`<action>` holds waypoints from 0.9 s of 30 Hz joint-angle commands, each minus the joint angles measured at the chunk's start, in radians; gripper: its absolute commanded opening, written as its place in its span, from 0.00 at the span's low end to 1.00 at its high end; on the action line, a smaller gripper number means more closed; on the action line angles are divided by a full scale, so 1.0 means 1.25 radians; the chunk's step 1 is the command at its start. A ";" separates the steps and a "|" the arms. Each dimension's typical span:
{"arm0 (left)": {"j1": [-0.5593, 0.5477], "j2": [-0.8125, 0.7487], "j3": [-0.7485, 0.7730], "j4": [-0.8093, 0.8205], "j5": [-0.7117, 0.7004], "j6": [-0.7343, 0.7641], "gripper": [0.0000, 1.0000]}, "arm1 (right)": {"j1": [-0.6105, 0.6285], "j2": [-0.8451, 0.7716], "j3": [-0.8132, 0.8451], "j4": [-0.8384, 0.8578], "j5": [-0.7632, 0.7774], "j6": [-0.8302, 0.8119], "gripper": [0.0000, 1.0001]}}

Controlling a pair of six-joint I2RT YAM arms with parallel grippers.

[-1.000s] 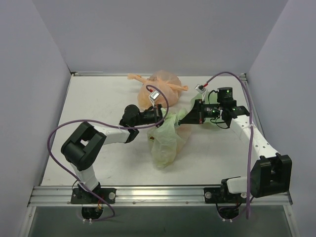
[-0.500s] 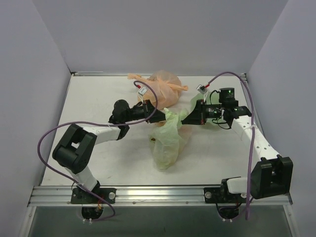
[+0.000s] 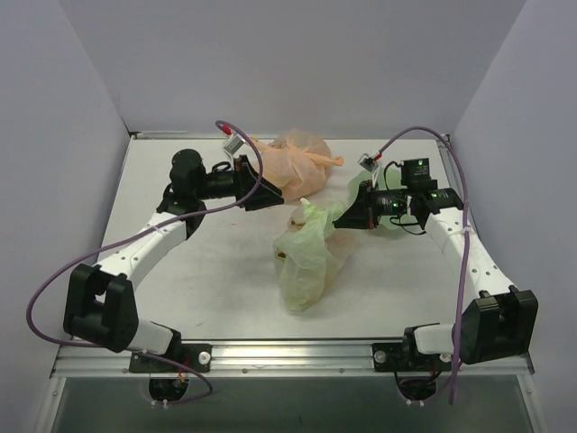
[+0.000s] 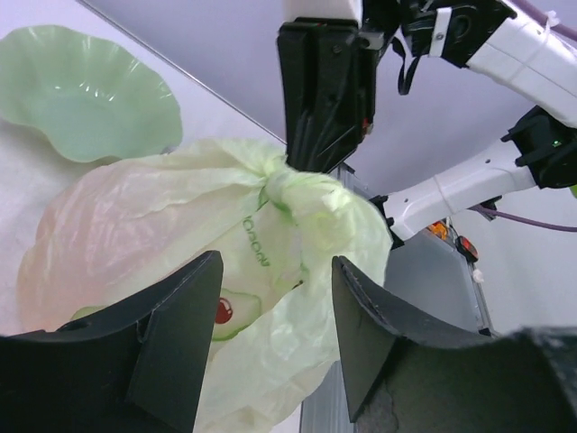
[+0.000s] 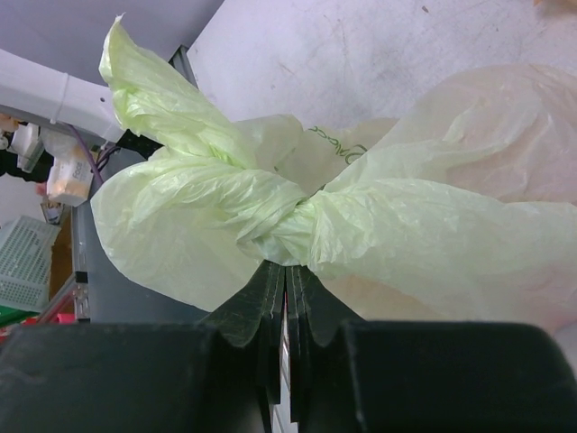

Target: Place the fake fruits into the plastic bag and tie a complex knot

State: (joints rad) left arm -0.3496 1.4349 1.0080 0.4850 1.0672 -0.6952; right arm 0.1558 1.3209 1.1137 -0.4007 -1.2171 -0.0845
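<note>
Bag (image 3: 306,257): we are seeing thin, crinkly pale green plastic, bulging, lying mid-table, its top twisted into a knot (image 5: 284,225).
Right gripper (image 5: 287,273): clamping tight just under that knot.
Left gripper (image 4: 275,271): gaping wide, holding nothing, hovering near the far edge beside a peach bag (image 3: 302,158).
Dish (image 4: 86,95): glossy, wavy-rimmed, pale green.

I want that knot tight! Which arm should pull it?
Right. The right gripper is shut on the plastic bag at its knot; the left gripper is open, away from it.
</note>
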 commanded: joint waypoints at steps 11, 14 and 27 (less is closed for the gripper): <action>-0.173 0.011 0.227 -0.506 -0.133 0.251 0.71 | 0.018 -0.011 0.048 -0.070 0.035 -0.066 0.00; -0.193 0.026 0.235 -0.513 -0.174 0.241 0.68 | 0.018 -0.015 0.050 -0.076 0.034 -0.070 0.00; -0.156 0.057 0.130 -0.263 -0.159 0.013 0.04 | 0.008 -0.030 0.060 -0.092 0.025 -0.066 0.00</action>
State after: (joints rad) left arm -0.5674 1.5097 1.2011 0.0391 0.8501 -0.6056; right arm 0.1715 1.3197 1.1397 -0.4927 -1.1641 -0.1616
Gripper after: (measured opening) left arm 0.084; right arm 0.032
